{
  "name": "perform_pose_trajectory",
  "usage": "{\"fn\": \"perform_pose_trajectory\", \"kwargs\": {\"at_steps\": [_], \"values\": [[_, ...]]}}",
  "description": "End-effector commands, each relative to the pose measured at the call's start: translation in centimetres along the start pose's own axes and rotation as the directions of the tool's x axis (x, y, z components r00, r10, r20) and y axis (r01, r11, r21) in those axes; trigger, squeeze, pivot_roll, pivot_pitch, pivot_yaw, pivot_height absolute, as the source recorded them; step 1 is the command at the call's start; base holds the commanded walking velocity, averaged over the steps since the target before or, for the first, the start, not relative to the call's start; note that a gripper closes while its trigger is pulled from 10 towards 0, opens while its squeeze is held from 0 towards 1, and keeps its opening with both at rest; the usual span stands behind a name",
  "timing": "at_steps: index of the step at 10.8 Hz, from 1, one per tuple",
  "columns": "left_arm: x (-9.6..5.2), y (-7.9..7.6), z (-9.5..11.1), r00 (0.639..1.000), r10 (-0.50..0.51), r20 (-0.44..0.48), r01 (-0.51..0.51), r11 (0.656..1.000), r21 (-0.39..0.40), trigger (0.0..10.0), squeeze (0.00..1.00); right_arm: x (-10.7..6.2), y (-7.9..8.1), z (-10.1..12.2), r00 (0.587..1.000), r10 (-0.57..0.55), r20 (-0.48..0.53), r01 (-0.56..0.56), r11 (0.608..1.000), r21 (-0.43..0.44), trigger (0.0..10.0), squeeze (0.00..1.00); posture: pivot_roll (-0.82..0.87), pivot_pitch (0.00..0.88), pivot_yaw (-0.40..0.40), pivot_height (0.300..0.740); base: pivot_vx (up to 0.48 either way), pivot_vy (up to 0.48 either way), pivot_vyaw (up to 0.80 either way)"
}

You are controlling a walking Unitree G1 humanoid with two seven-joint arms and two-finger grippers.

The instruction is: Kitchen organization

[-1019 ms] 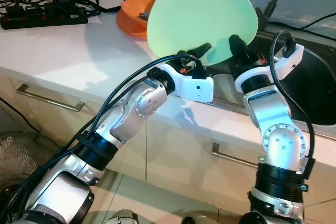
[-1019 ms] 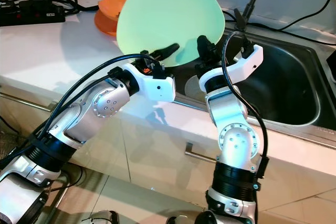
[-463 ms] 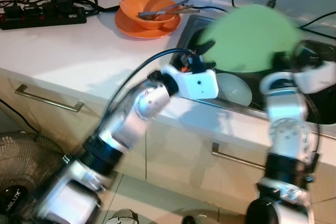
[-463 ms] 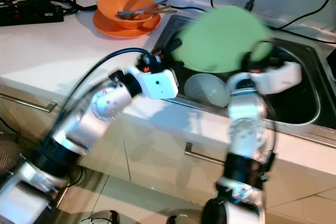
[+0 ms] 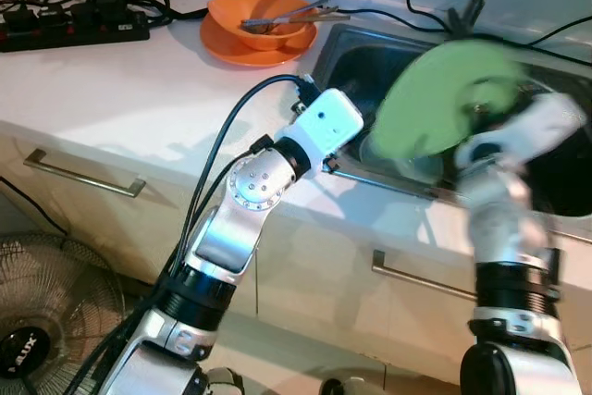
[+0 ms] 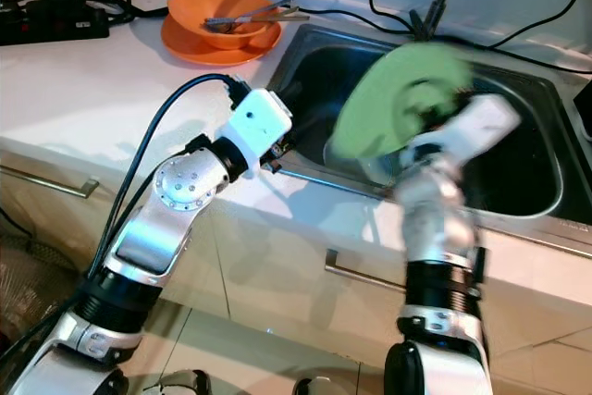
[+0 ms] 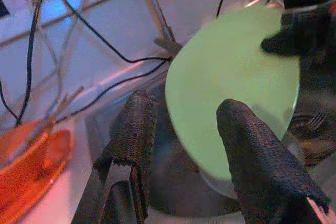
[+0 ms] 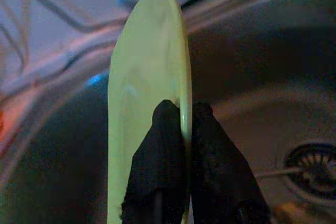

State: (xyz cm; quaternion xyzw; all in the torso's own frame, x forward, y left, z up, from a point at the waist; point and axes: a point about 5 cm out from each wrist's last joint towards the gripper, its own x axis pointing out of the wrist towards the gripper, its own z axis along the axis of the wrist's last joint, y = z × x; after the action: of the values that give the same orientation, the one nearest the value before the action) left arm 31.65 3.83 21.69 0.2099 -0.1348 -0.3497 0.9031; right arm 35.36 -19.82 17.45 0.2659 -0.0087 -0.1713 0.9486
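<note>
Green plate [image 8: 149,93] pinched by right gripper [image 8: 181,124] over sink [image 6: 518,150].

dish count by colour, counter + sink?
Green: 1, the green plate pinched by the right gripper over the sink.
Orange: 2, an orange bowl sitting on an orange plate on the counter.
Pale/whitish: 1, a pale dish in the sink, partly hidden and blurred.
Total: 4
</note>
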Motion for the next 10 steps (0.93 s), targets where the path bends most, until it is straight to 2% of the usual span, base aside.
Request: {"fn": "perform_pose_trajectory", "kwargs": {"at_steps": [1, 3, 4, 6, 10], "values": [[-0.1, -0.1, 0.2, 1.000, -0.007, -0.001, 0.007, 0.999, -0.039, 10.0, 0.00, 0.5, 0.5, 0.8, 0.999, 0.023, 0.027, -0.022, 1.000, -0.022, 10.0, 0.00, 0.06, 0.077, -0.087, 0.740, 0.000, 0.000, 0.00], [-0.4, -0.5, -0.5, 0.997, -0.043, -0.070, 0.031, 0.987, -0.155, 10.0, 0.00, 1.4, 1.0, -0.8, 0.997, 0.043, -0.057, -0.046, 0.997, -0.054, 10.0, 0.00, 0.07, 0.078, -0.094, 0.740, 0.000, 0.000, 0.00], [-0.6, -1.0, -1.1, 0.991, -0.082, -0.105, 0.057, 0.973, -0.222, 10.0, 0.00, 1.8, 1.0, -1.7, 0.994, 0.036, -0.103, -0.041, 0.998, -0.041, 10.0, 0.00, 0.07, 0.079, -0.099, 0.740, 0.000, 0.000, 0.00], [-1.2, -1.8, -2.2, 0.973, -0.129, -0.190, 0.078, 0.964, -0.255, 10.0, 0.00, 2.5, 0.5, -2.6, 0.986, 0.001, -0.164, -0.010, 0.999, -0.051, 10.0, 0.00, 0.07, 0.081, -0.102, 0.740, 0.000, 0.000, 0.00], [-1.9, -2.6, -2.5, 0.950, -0.183, -0.252, 0.101, 0.946, -0.309, 10.0, 0.00, 3.0, -0.1, -3.6, 0.977, -0.032, -0.212, 0.016, 0.997, -0.078, 10.0, 0.00, 0.08, 0.087, -0.107, 0.740, 0.000, 0.000, 0.00]]}}
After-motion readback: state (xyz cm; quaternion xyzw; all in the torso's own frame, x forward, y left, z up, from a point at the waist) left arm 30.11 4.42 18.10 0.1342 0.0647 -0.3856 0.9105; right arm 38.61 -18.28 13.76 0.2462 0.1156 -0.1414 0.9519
